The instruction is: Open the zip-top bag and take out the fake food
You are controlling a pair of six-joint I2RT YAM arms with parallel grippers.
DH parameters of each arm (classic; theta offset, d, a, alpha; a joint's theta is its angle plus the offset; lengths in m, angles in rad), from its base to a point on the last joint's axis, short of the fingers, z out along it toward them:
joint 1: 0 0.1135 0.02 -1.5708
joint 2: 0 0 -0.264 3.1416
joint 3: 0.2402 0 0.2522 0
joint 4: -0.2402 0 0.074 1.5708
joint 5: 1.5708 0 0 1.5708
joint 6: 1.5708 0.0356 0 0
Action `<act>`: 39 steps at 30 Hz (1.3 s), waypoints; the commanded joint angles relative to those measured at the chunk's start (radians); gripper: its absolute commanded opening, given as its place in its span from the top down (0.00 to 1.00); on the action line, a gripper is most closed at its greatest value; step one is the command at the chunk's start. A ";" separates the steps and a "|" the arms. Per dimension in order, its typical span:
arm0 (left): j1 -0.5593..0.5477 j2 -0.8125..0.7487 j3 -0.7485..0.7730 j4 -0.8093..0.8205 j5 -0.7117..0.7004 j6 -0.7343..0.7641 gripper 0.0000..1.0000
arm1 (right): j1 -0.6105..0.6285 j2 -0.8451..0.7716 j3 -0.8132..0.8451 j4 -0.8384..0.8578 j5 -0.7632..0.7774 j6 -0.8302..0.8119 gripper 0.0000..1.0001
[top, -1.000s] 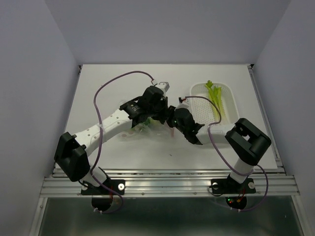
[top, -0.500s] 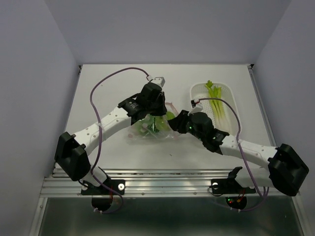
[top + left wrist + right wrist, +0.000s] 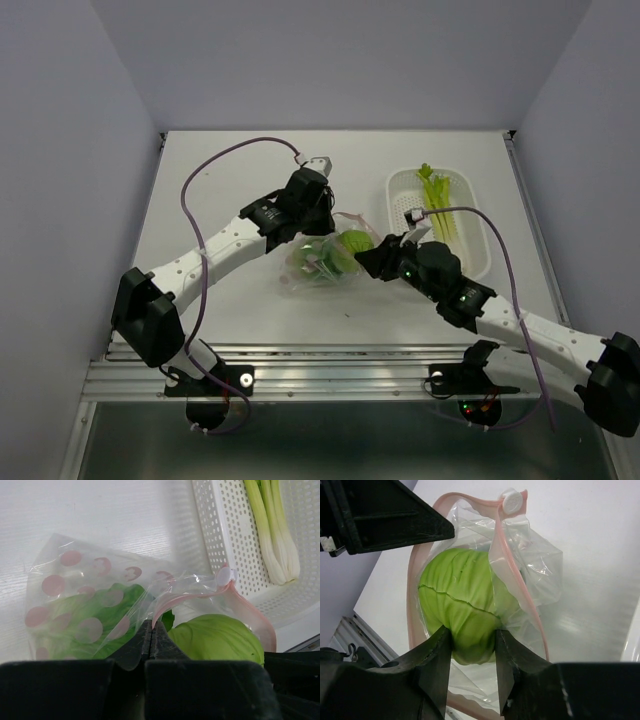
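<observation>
The clear zip-top bag [image 3: 312, 268] with pink dots and a pink zip strip lies mid-table, its mouth open toward the right. My left gripper [image 3: 151, 629] is shut on the bag's upper mouth edge [image 3: 165, 600] and holds it up. A round light-green cabbage head [image 3: 460, 605] sits in the bag's mouth. My right gripper [image 3: 472, 650] is closed on the cabbage, one finger on each side, inside the pink rim [image 3: 517, 580]. The cabbage [image 3: 354, 243] also shows in the top view, between the two grippers. Leafy green pieces [image 3: 85, 625] remain deeper in the bag.
A white perforated oval basket [image 3: 470, 232] stands at the right rear, holding a long pale green-white stalk [image 3: 441, 205]. It also shows in the left wrist view [image 3: 220, 545], close to the bag's mouth. Purple cables arc over both arms.
The right arm has moved up and its gripper has come to the bag's mouth and closed on the cabbage. The bag has shifted right, its mouth lifted by the left gripper.
</observation>
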 commanded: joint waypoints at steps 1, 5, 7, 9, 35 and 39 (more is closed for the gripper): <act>0.008 -0.023 0.029 0.001 -0.004 0.022 1.00 | 0.006 -0.075 -0.059 0.308 -0.066 -0.123 0.99; 0.008 -0.030 0.018 0.015 0.031 0.029 1.00 | 0.006 -0.065 -0.056 0.449 -0.004 -0.140 0.99; 0.008 -0.029 0.013 0.024 0.048 0.029 1.00 | 0.006 -0.053 -0.074 0.557 0.007 -0.144 0.99; 0.008 -0.032 0.009 0.037 0.087 0.031 1.00 | 0.006 -0.019 -0.096 0.711 0.010 -0.143 0.99; 0.007 -0.056 -0.014 0.032 0.071 0.017 1.00 | 0.006 -0.028 0.002 0.899 0.435 -0.209 0.99; 0.007 -0.066 0.012 0.020 0.036 0.017 1.00 | 0.006 -0.025 0.025 0.843 0.498 -0.193 0.98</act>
